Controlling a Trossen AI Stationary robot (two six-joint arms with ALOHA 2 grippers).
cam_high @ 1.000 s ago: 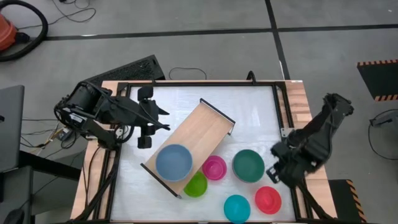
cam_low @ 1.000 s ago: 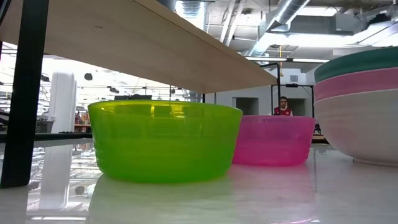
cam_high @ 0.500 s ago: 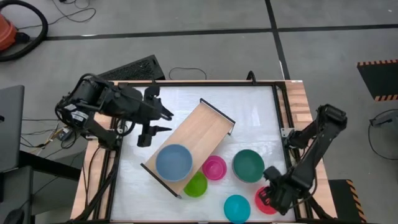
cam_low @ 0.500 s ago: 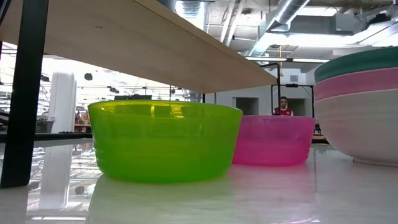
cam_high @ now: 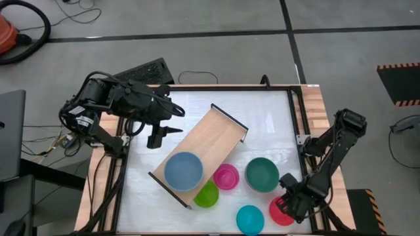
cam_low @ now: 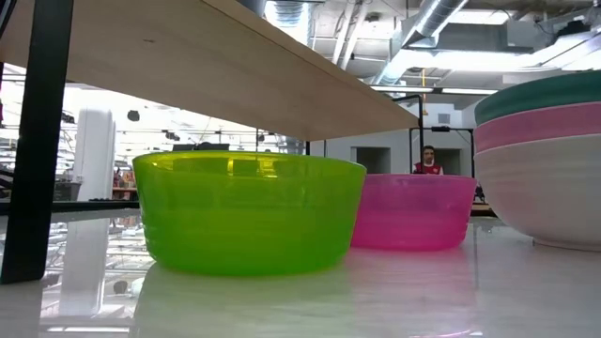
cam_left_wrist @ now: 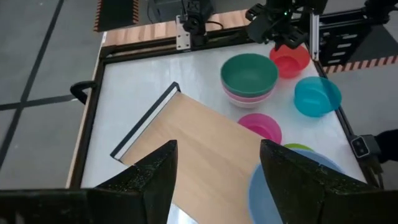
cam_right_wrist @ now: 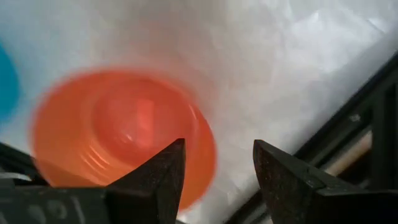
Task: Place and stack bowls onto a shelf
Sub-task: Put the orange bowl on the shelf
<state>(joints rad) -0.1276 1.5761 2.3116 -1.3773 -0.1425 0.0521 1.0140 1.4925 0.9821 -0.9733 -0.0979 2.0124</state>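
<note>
Two hands open: right hand (cam_high: 286, 208) over red bowl (cam_high: 283, 211) rim.

A keyboard (cam_high: 139, 71) and an orange vacuum (cam_high: 6, 33) lie on the floor

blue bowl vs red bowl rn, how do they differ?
The blue bowl sits on the shelf; the red bowl sits on the table. The blue bowl is larger than the red bowl. The open right gripper hovers over the red bowl; no gripper is at the blue bowl. Both are upright and unstacked.
</note>
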